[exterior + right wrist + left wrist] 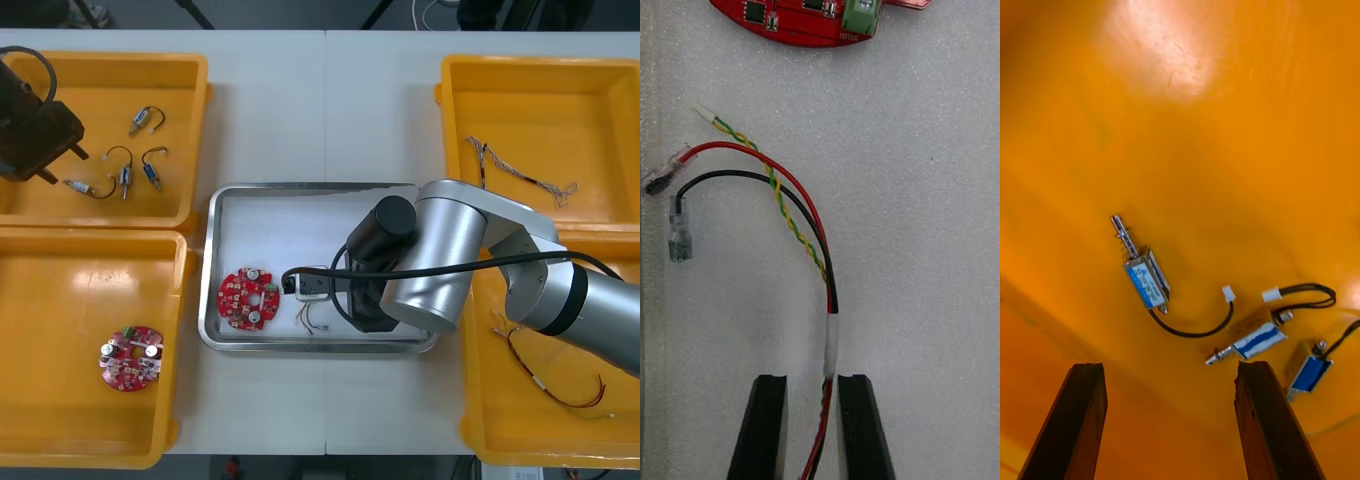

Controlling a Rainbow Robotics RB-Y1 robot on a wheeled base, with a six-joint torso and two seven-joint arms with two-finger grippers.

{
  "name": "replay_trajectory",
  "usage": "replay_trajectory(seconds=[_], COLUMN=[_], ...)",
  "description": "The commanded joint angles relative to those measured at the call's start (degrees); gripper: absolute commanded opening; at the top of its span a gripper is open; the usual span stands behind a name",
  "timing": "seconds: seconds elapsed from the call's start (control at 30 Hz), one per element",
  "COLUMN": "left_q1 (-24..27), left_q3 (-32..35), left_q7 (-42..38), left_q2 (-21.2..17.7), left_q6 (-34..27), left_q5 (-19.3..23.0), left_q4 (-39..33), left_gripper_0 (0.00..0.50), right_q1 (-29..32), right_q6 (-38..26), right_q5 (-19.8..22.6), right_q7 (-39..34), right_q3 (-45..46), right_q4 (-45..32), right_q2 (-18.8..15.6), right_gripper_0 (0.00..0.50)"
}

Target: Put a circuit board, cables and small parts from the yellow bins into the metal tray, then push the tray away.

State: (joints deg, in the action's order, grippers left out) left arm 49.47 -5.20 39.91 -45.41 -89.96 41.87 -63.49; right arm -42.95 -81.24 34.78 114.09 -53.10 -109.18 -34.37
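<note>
Red-and-black cable lies in the metal tray between parted right gripper fingers; left gripper hangs spread over a bin.

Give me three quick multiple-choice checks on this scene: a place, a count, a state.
1. Where is the right tool? A over the metal tray; B over a right bin; C off the table.
2. How many circuit boards are in view? A one; B two; C three.
3. The left tool is: A shut on a part; B shut on nothing; C open.
1A: its fingers straddle a cable lying on the tray. 2B: one in the tray, one in the near left bin. 3C: its fingers stand apart above small metal parts in the far left bin.
</note>
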Motion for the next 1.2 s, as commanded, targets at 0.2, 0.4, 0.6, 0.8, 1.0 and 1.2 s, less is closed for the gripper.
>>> replay_trajectory(seconds=[0.2,0.4,0.6,0.8,1.0,1.2], left_q1=[2.6,2.6,2.6,2.5,2.1,1.7], left_q3=[-2.9,-5.8,-6.8,-6.8,-7.0,-7.0], left_q7=[6.4,6.8,6.9,7.2,7.3,7.6], left_q2=[-1.3,-0.6,0.4,1.4,2.2,2.3], left_q6=[7.1,11.2,13.9,15.0,15.2,15.2], left_q5=[0.2,0.4,0.6,0.8,0.8,0.9], left_q4=[5.7,8.9,10.7,12.1,12.5,12.5], left_gripper_0=[0.5,0.5,0.5,0.5,0.5,0.436], right_q1=[-1.8,-1.8,0.2,1.4,1.5,3.4], right_q6=[-2.2,-10.5,-19.8,-28.8,-28.8,-28.8], right_q5=[-0.6,0.3,0.6,0.4,0.1,2.0], right_q7=[0.7,0.5,0.2,-0.6,-1.6,-2.1], right_q3=[2.5,7.7,15.1,20.9,26.1,32.4], right_q4=[-2.7,-4.6,-8.1,-13.6,-19.1,-23.4], right_q2=[1.3,3.4,5.1,4.9,4.1,1.1], right_gripper_0=[0.5,0.5,0.5,0.5,0.5,0.5])
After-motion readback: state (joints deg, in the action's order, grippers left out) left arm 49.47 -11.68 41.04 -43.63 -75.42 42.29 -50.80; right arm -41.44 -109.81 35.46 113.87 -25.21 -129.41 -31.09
